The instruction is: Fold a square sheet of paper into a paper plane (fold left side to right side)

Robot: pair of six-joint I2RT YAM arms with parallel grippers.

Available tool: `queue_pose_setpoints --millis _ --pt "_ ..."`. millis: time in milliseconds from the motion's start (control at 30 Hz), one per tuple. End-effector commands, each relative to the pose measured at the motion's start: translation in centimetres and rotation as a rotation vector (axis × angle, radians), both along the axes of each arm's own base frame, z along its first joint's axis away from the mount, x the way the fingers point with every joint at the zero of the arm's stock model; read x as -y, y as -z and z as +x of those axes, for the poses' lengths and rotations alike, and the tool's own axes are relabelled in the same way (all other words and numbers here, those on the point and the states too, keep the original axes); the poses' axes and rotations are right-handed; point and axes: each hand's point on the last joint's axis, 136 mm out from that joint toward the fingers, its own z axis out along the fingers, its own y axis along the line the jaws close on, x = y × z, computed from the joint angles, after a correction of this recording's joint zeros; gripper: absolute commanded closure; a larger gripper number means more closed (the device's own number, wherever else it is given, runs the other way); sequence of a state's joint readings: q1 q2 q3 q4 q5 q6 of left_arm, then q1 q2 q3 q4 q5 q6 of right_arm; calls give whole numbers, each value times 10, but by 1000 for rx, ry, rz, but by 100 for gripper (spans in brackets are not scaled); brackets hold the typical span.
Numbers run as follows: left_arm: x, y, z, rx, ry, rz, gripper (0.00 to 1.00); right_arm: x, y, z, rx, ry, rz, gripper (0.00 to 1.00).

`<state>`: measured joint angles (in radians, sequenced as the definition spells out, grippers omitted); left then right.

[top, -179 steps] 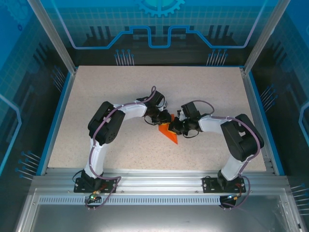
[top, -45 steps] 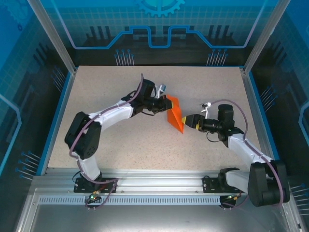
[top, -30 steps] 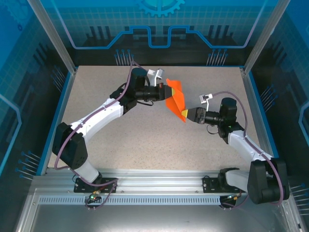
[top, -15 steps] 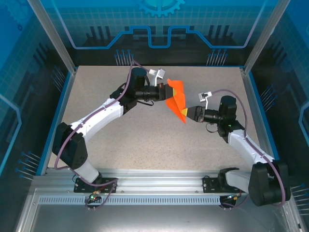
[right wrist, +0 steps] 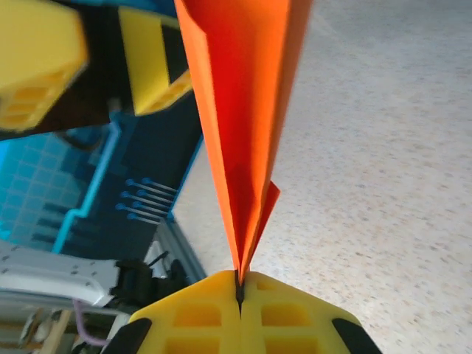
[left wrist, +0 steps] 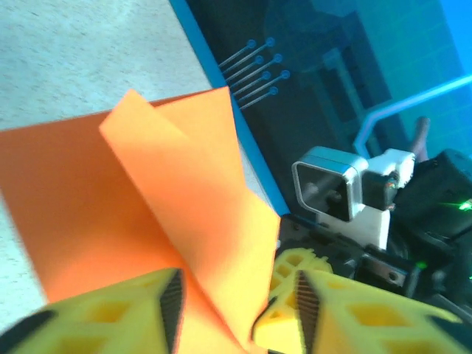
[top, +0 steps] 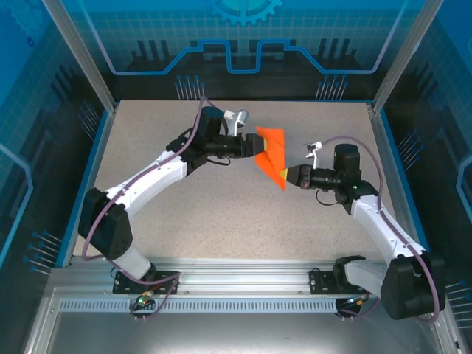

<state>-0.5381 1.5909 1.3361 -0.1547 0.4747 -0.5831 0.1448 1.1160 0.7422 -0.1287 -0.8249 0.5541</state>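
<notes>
The orange paper plane, a folded pointed dart, hangs in the air over the back middle of the table. My right gripper is shut on its lower tip; in the right wrist view the yellow jaws pinch the point and the paper plane rises away from them. My left gripper stands open at the sheet's left edge. In the left wrist view the paper plane lies loose between the parted left gripper fingers.
The speckled beige table lies below both arms, bounded by a blue rim and aluminium posts. The right arm's white camera housing sits just to the right of the paper. The left arm's yellow fingers show beyond the sheet.
The left gripper has opened and let go of the paper. The right gripper has shut on the paper's tip. The paper's top has tipped slightly to the right.
</notes>
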Motion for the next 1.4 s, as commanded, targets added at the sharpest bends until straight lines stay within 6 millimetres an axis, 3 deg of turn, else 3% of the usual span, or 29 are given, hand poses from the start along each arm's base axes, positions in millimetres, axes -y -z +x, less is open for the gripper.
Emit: queue_pose_setpoints --millis 0,267,400,533,700,867,967,1267,1367 --pt "-48 6 -6 53 -145 175 33 18 21 -10 9 53 -323 100" --pt "-153 18 -23 106 -580 394 25 58 34 -11 98 242 -1121 100" --pt "-190 23 -38 106 -743 421 23 57 29 -8 161 268 -1452 100" --pt "-218 23 -53 116 -848 439 19 37 32 0 250 229 -1721 100" --pt "-233 19 -63 130 -894 456 15 1 51 13 358 129 -1967 99" --pt "-238 19 -67 136 -903 465 13 -26 92 19 386 -5 -2117 99" --pt "-238 21 -67 133 -901 468 12 -37 120 17 376 -76 -2143 98" --pt "-236 25 -65 129 -894 472 10 -53 166 1 304 -201 -2102 92" --pt "-234 26 -64 126 -887 473 10 -59 175 -8 284 -254 -2042 78"
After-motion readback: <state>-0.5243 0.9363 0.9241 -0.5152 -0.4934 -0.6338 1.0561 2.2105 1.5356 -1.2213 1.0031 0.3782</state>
